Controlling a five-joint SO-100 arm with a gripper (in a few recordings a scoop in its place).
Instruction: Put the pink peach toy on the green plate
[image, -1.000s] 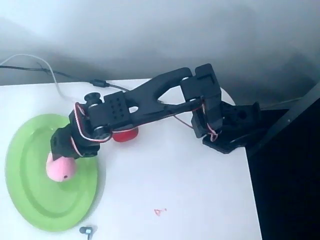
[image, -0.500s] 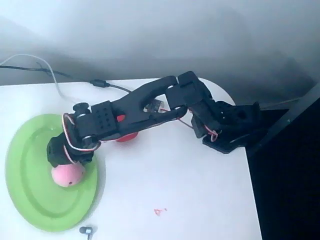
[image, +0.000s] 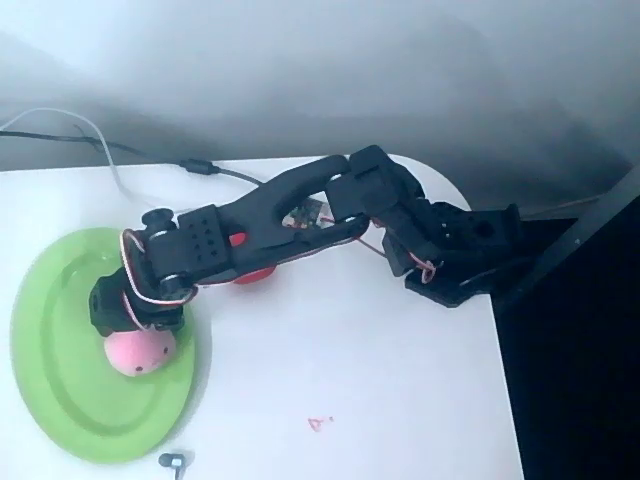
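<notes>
The pink peach toy (image: 141, 354) sits low over the right half of the green plate (image: 60, 370), which lies at the table's left side. My gripper (image: 134, 335) comes down on the peach from above and is opening at its top. The black wrist covers the fingers and the upper part of the peach. I cannot tell whether the peach touches the plate's surface.
A red toy (image: 250, 273) lies partly under the forearm, right of the plate. A small grey earbud-like thing (image: 173, 461) lies by the front edge. Cables (image: 60, 135) run along the back left. The table's right edge drops off past the arm's base (image: 460, 260).
The arm has lowered, carrying the peach down. The gripper has opened from nearly shut to wide.
</notes>
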